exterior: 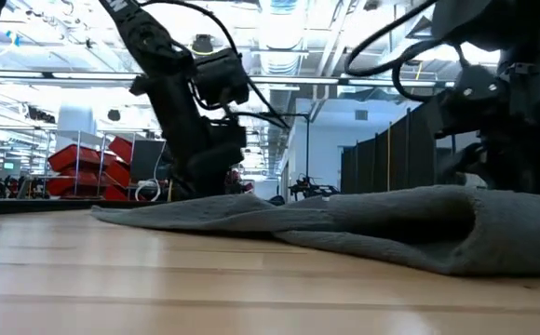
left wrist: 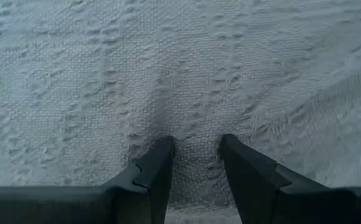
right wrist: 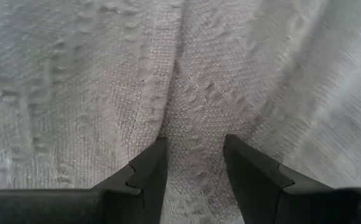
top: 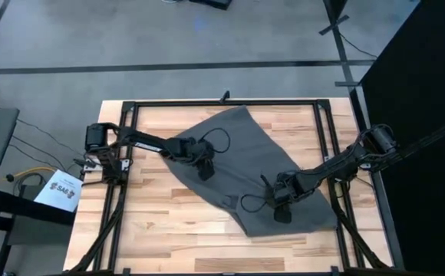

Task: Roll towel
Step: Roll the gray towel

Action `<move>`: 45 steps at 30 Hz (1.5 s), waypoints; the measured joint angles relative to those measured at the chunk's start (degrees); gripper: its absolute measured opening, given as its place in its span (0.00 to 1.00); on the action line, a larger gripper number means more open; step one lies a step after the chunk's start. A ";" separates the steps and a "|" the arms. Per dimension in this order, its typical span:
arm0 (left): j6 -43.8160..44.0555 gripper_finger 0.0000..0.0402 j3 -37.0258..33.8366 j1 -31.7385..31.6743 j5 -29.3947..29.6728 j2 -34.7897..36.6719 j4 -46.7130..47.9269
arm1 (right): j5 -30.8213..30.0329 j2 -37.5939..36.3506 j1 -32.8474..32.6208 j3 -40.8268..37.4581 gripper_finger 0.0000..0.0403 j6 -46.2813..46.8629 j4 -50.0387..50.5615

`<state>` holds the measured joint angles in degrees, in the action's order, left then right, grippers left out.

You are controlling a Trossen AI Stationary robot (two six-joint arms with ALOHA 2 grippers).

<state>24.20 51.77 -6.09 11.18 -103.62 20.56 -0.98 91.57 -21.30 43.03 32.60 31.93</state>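
Lying spread across the middle of the wooden bench [top: 169, 230], the dark grey towel [top: 238, 146] forms a skewed diamond in the high view, one corner pointing toward the far edge and another toward the near right. A dark metal frame [top: 222, 102] runs around the bench top.

The left hand [top: 205, 169] sits over the towel's left part, its arm reaching in from the left edge. In the left wrist view its two fingers [left wrist: 152, 174] stand slightly apart with their tips pressed down onto the weave; a small pucker of cloth rises between them, but the fingers are not closed on it.

The right hand [top: 280, 211] is down on the towel's near right part, its arm coming in from the right edge. In the right wrist view its fingers [right wrist: 146, 171] are likewise parted, tips on the fabric, with a fold line running away from the gap between them.

The low view shows the towel [exterior: 363, 219] mostly flat, with a raised, rounded hump at its right end under the right arm, while the left arm stands farther back.
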 joint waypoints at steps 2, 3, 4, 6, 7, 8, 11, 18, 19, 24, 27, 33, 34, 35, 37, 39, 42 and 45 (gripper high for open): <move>3.33 0.32 0.00 2.03 0.73 0.92 4.16 | -0.30 0.00 1.84 0.00 0.37 -2.22 0.13; 5.15 0.32 0.00 3.26 1.53 1.47 6.26 | -0.57 0.00 2.85 -0.04 0.37 -3.53 -0.19; 7.18 0.32 -0.03 4.53 2.48 2.23 8.91 | -0.81 0.04 3.94 -0.05 0.37 -5.09 -0.74; 11.82 0.32 -0.43 7.10 4.59 3.85 15.23 | -1.79 0.17 6.42 0.59 0.37 -9.01 -1.15; 14.72 0.32 -0.64 8.43 5.52 4.77 18.54 | -2.26 0.29 7.71 1.08 0.37 -11.40 -1.41; 17.81 0.32 -0.79 9.67 6.28 5.58 21.97 | -2.73 0.36 8.94 1.67 0.37 -14.01 -1.75; 28.42 0.32 -1.27 13.25 8.00 8.21 32.89 | -6.84 0.48 12.82 3.13 0.37 -21.49 -1.97; 37.46 0.32 -1.38 17.32 11.18 11.04 30.66 | -11.88 -0.08 19.77 6.99 0.37 -32.87 -3.06; 35.95 0.32 -1.35 17.35 11.26 11.08 26.95 | -11.66 -0.37 19.63 7.35 0.37 -32.87 -2.10; 19.75 0.32 -1.13 14.53 11.56 10.72 3.64 | -10.89 -1.45 15.55 7.93 0.37 -30.68 -3.73; 10.35 0.32 -1.09 11.01 9.86 8.73 -8.48 | -10.87 0.16 13.27 7.30 0.37 -27.92 -11.80; -0.76 0.32 -1.05 3.85 9.58 2.12 -14.15 | -9.25 5.45 10.14 6.95 0.37 -25.50 -19.32; -1.54 0.32 -1.05 2.79 9.62 1.03 -12.95 | -8.63 6.10 9.69 6.97 0.37 -24.62 -19.50; -2.40 0.32 -0.84 1.81 9.89 -0.07 -12.21 | -7.43 6.58 9.18 6.97 0.37 -23.66 -19.25; -2.95 0.32 -0.58 -0.15 9.84 -1.65 -9.73 | -4.38 7.39 7.98 6.95 0.37 -21.27 -18.86; -2.92 0.32 -0.32 -1.82 10.11 -2.61 -8.30 | -0.15 7.29 6.15 6.95 0.37 -18.22 -18.23; -3.04 0.32 -0.22 -2.92 11.25 -2.86 -5.98 | 5.43 6.81 2.31 7.04 0.37 -12.23 -15.55; -3.98 0.32 -0.26 -2.97 11.82 -2.19 -5.07 | 8.41 5.72 -2.53 7.06 0.37 -3.64 -11.75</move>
<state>20.22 51.51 -9.06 23.00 -105.80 15.49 7.43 97.29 -23.83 50.09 28.96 20.18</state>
